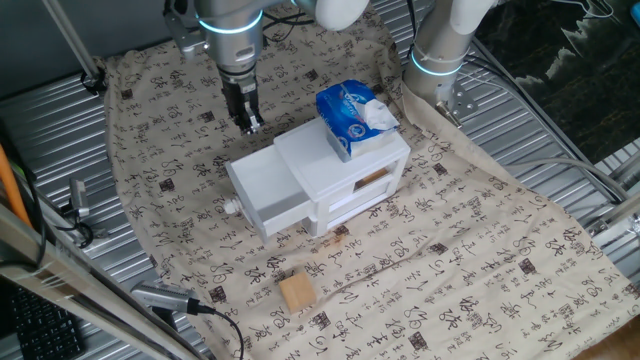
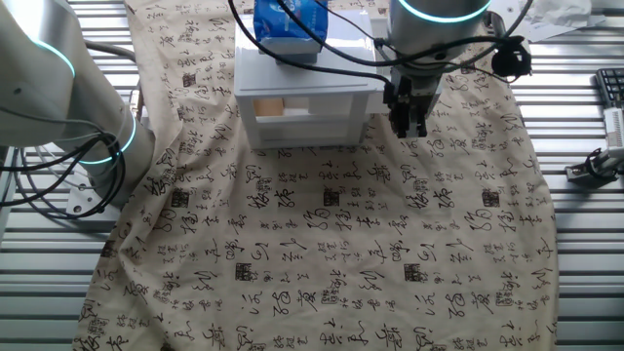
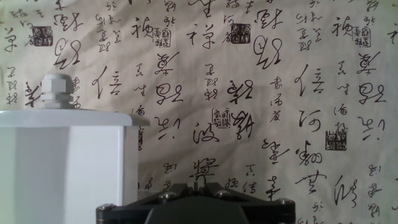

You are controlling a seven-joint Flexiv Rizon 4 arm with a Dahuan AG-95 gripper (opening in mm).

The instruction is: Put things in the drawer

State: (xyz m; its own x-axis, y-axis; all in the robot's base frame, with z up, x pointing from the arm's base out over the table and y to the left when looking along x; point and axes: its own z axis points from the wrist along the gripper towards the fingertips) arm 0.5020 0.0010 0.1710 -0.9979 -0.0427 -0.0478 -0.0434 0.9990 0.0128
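Observation:
A small tan block lies on the patterned cloth near the front, well apart from the white cabinet. The drawer stands pulled out of the cabinet toward the left, its round knob at the end. My gripper hangs just behind the drawer, high over the cloth, shut and holding nothing. In the hand view the drawer and its knob fill the lower left, and my gripper shows at the bottom edge. In the other fixed view my gripper hangs right of the cabinet; the block is out of view there.
A blue-and-white tissue pack sits on top of the cabinet. A second arm's base stands at the back right. A cabled metal device lies at the cloth's front left edge, over ribbed metal.

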